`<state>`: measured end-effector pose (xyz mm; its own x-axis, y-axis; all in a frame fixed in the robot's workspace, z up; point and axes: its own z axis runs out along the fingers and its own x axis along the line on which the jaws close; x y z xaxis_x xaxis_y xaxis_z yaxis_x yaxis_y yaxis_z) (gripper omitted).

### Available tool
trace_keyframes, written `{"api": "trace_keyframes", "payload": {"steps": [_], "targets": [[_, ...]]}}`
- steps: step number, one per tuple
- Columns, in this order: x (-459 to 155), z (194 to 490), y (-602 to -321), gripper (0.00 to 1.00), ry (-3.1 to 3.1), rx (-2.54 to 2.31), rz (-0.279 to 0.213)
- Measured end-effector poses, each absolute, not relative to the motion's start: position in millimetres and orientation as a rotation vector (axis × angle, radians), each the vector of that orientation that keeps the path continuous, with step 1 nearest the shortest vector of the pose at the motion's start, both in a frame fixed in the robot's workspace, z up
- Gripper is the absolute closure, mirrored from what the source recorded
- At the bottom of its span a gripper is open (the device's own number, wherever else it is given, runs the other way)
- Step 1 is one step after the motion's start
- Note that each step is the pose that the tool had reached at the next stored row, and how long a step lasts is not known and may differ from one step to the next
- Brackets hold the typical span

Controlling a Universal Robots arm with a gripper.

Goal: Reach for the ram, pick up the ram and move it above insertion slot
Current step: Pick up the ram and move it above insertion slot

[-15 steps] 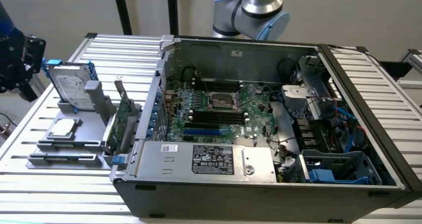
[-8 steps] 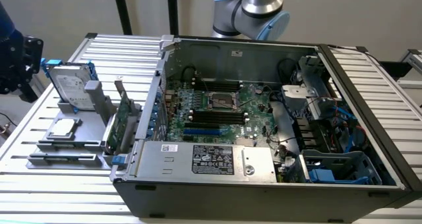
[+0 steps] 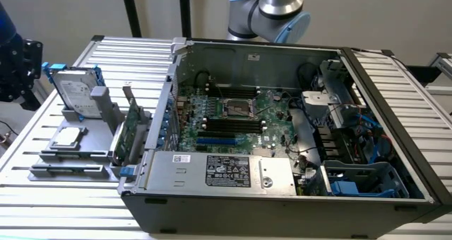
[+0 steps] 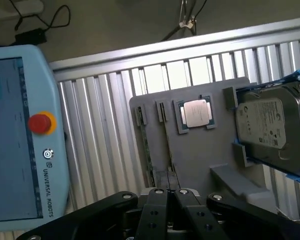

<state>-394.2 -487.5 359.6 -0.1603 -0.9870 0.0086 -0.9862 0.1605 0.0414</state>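
The ram (image 3: pixel 67 169) is a thin green stick standing on edge in the front groove of a grey holder (image 3: pixel 84 155), at the exterior view's left. In the wrist view the ram (image 4: pixel 145 152) shows edge-on as a narrow strip ahead of my fingertips. My gripper (image 3: pixel 21 86) hangs dark at the exterior view's far left, above and behind the holder, well apart from the ram. In the wrist view my gripper (image 4: pixel 172 194) has its fingers together with nothing between them. The insertion slot (image 3: pixel 233 122) is one of several parallel black sockets on the motherboard inside the open computer case.
The holder also carries a silver hard drive (image 3: pixel 76 94) with blue rails, a processor chip (image 3: pixel 69 136) and an upright green expansion card (image 3: pixel 130 129). The case wall (image 3: pixel 159 118) rises between holder and motherboard. A teach pendant (image 4: pixel 20 135) lies on the ribbed table.
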Motion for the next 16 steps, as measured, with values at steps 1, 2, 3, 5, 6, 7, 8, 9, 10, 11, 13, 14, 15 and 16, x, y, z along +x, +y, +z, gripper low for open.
{"api": "trace_keyframes", "payload": {"steps": [1, 2, 3, 5, 6, 7, 8, 9, 10, 11, 13, 14, 15, 16], "targets": [[-394, 360, -487, 0.89, -2.36, 2.022, -0.04], [-394, 360, -487, 0.89, -2.356, 2.027, -0.04], [-394, 360, -488, 0.89, -2.353, 2.03, -0.04], [-394, 360, -487, 0.89, -2.348, 2.036, -0.04], [-394, 360, -488, 0.88, -2.346, 2.039, -0.04], [-394, 360, -488, 0.82, -2.343, 2.042, -0.04], [-394, 359, -488, 0.82, -2.34, 2.045, -0.04], [-394, 359, -488, 0.76, -2.337, 2.048, -0.039], [-394, 358, -488, 0.76, -2.334, 2.052, -0.039], [-394, 357, -488, 0.76, -2.33, 2.056, -0.039], [-394, 354, -488, 0.76, -2.323, 2.064, -0.039], [-394, 353, -488, 0.76, -2.319, 2.068, -0.039], [-394, 351, -488, 0.76, -2.316, 2.072, -0.039], [-394, 349, -489, 0.76, -2.312, 2.076, -0.039]]}}
